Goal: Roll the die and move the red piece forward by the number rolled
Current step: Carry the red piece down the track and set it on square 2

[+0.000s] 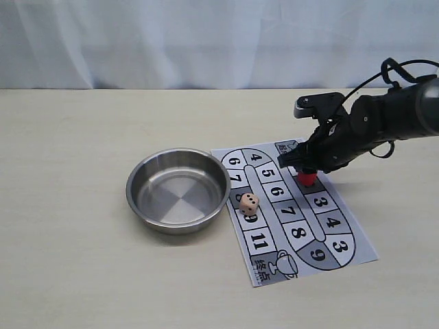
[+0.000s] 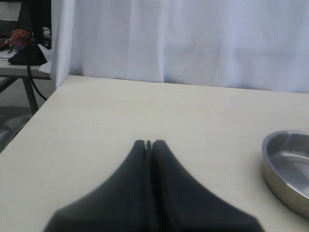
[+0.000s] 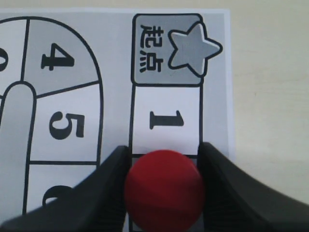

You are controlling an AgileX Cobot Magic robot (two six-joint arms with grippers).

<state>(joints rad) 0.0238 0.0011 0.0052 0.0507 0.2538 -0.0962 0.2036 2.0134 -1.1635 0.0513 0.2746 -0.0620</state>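
Note:
The red piece [image 3: 164,188] stands on the board [image 3: 166,104] just past square 1, and my right gripper [image 3: 164,151] is shut on it, one dark finger pressed against each side. From outside, the red piece [image 1: 309,179] shows just under the right gripper [image 1: 306,166] on the board's right column. The die [image 1: 248,202] lies on the board's left column near the bowl, pale tan with dark pips. My left gripper [image 2: 148,143] is shut on nothing, well above bare table, and does not appear in the exterior view.
A steel bowl [image 1: 178,190] stands left of the paper board [image 1: 357,255], close to the die; its rim [image 2: 289,164] shows in the left wrist view. A white curtain backs the table, whose left edge lies near the left gripper.

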